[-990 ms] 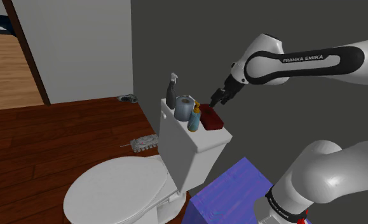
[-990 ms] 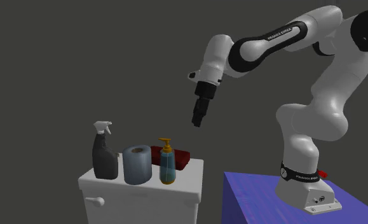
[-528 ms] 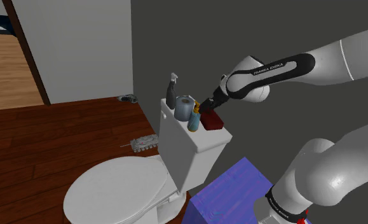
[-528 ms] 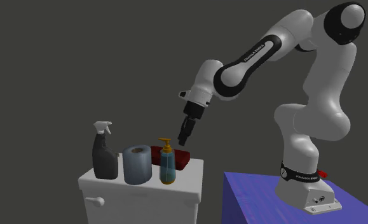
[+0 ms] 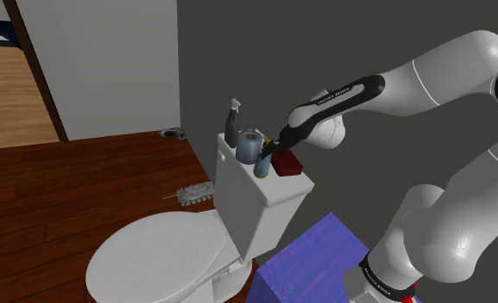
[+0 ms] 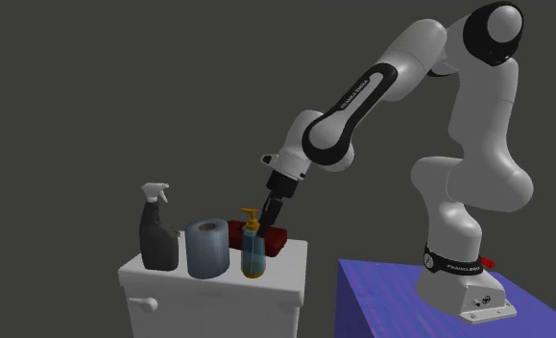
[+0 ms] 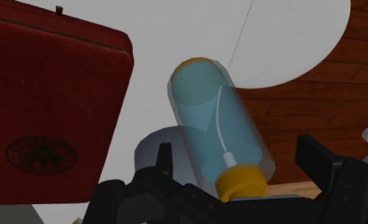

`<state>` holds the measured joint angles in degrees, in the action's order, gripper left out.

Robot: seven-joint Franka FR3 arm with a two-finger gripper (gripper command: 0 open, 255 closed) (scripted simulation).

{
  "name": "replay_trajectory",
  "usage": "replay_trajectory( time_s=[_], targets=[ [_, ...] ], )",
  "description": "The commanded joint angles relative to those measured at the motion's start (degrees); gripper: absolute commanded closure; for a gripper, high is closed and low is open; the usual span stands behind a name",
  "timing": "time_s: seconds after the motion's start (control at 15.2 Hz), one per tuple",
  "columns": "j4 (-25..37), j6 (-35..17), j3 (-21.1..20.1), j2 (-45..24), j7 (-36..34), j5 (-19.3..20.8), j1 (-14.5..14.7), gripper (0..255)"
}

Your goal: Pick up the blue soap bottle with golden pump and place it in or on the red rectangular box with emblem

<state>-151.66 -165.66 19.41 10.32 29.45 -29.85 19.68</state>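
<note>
The blue soap bottle (image 6: 253, 253) with a golden pump stands upright on the toilet tank's lid, between the paper roll and the red box. Seen from the hand, the bottle (image 7: 217, 127) has a golden collar (image 7: 241, 183). The red rectangular box (image 6: 274, 239) with a round emblem (image 7: 41, 153) lies flat just behind the bottle and shows again as the red box (image 5: 287, 161). My gripper (image 6: 263, 221) hangs slanted right at the pump. It is open: the fingers (image 7: 163, 158) stand apart on either side of the bottle's top without touching it. The gripper (image 5: 269, 152) hides the pump from the shoulder camera.
A dark spray bottle (image 6: 157, 233) and a blue-grey paper roll (image 6: 206, 249) stand on the white tank (image 6: 218, 288) beside the soap bottle. Below lies the shut toilet lid (image 5: 152, 254). A small toy tank (image 5: 193, 194) sits on the wood floor. The arm's blue stand (image 6: 400, 302) adjoins the tank.
The arm has swung down and toward the tank. The gripper went from high above the red box to the soap bottle's pump. Nothing on the tank has moved.
</note>
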Motion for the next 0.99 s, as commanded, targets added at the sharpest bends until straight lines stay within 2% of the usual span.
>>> replay_trajectory(
  time_s=[0.0,0.53,0.59,0.92],
  targets=[
    [1.13,-1.57,1.68,-2.98,4.19,-5.29,2.75,0],
    [1.13,-1.55,1.54,-2.98,4.20,-5.31,2.61,0],
    [1.13,-1.55,1.54,-2.98,4.20,-5.31,2.61,255],
    [1.13,-1.55,1.54,-2.98,4.20,-5.30,2.60,255]
  ],
)
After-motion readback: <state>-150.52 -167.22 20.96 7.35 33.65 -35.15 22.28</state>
